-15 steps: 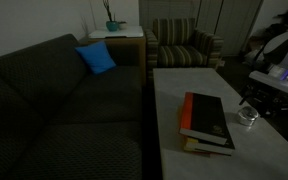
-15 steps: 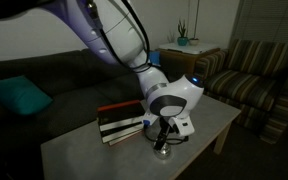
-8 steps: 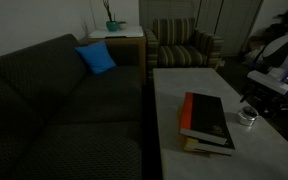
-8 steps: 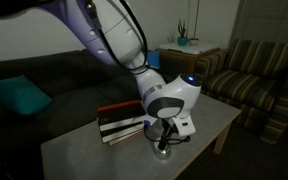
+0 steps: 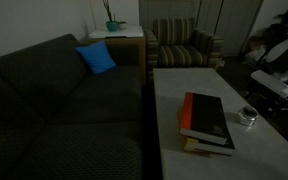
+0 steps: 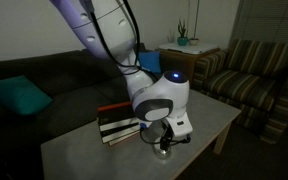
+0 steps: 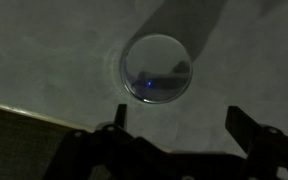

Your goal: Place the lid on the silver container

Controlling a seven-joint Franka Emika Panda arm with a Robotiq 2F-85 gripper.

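the gripper [image 7: 174,122] is held wide open, nothing gripped. in the wrist view the round lid [image 7: 156,68] is seen on the table [image 7: 44,50] at 12 o'clock from it, with no long axis. the container lies beneath.

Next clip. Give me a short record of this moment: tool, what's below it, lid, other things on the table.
tool: open, empty, above the table
below tool: silver container, standing on the table
lid: no separate disc visible; it is on the container
also on table: stack of books, apart from the container
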